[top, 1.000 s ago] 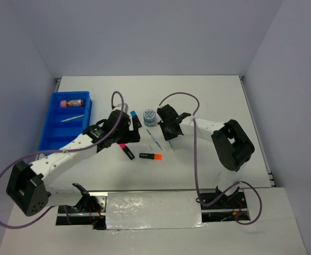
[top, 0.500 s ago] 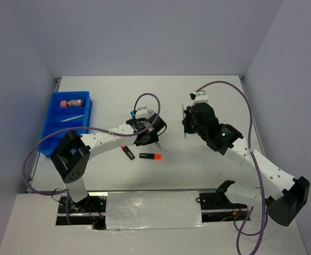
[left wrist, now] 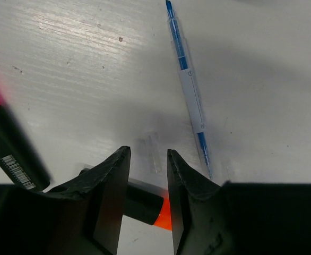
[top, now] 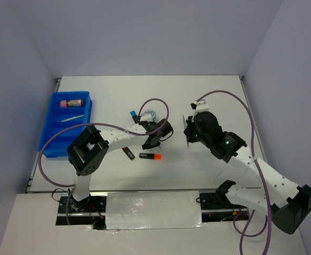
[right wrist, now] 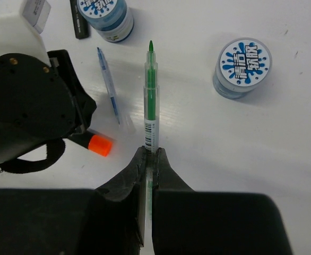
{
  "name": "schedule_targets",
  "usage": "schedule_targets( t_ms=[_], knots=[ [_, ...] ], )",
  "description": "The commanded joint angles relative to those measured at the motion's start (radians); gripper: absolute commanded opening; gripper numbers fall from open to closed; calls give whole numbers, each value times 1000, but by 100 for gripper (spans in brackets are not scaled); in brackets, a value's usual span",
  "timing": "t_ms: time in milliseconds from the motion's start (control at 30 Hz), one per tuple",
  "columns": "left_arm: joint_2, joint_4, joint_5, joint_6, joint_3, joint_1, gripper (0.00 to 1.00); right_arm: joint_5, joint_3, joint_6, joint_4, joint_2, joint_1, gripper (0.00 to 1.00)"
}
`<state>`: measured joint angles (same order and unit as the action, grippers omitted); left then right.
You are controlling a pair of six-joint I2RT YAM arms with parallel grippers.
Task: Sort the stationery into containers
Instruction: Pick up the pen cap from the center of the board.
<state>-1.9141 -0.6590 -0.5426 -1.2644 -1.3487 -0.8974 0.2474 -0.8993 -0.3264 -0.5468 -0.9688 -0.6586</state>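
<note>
Top external view of a white table [top: 219, 95]. A blue tray [top: 48, 135] sits at its far left, well apart from both grippers. A pink tube [top: 70, 103] lies in the tray's far compartment and a thin pale stick [top: 71, 119] in the next one. The left gripper [top: 155, 140] hangs low over mid-table, with the right gripper [top: 188, 129] near it on the right.

Left wrist view: the left gripper [left wrist: 147, 159] is parted by a narrow gap and holds nothing. An orange-capped highlighter [left wrist: 145, 204] lies on the table under its fingers. A pink-capped highlighter [left wrist: 9, 151] lies off to one side, and a blue pen [left wrist: 190, 90] lies ahead of the tips.

Right wrist view: the right gripper [right wrist: 150, 159] is clamped on a green pen [right wrist: 152, 101], which sticks straight out past the fingertips. The pen appears lifted off the table, though the angle leaves that unsure. Beyond it stand two blue-white lidded jars [right wrist: 244, 66], well apart from each other.

Compared with half a second ago, the left gripper has shifted a little to the right and the right gripper has moved slightly nearer the arm bases. A second ago the right gripper was further left, beside a lidded jar.
</note>
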Motion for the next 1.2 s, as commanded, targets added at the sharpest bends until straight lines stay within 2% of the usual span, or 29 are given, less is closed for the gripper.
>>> schedule_targets(
  t_ms=[0,533,667,700,767,800,933,1000,1100,1133,1167],
  knots=[
    [-20,-18,-25,-16,-38,-3,46,-40,10,24,45,42,-3,0],
    [-74,45,26,-17,6,-3,38,-77,5,29,35,74,-4,0],
    [-77,61,32,-13,11,-2,27,-85,7,29,27,100,-4,0],
    [-76,64,35,-12,17,-1,16,-85,5,27,24,111,-4,0],
    [-66,64,30,-21,20,-1,4,-95,5,27,21,125,-4,0],
    [-47,59,24,-26,22,0,0,-103,8,29,22,142,-4,0],
    [67,68,-52,-32,37,0,0,-164,33,39,74,183,-4,0],
    [186,94,-78,-26,80,0,0,-235,66,35,108,200,-6,0],
    [398,214,-99,36,184,0,0,-266,117,-37,169,208,-25,0],
    [456,307,-92,57,221,0,0,-257,144,-83,197,203,-45,0],
    [590,382,-82,125,321,-1,0,-249,161,-103,221,203,-97,0]
  ],
)
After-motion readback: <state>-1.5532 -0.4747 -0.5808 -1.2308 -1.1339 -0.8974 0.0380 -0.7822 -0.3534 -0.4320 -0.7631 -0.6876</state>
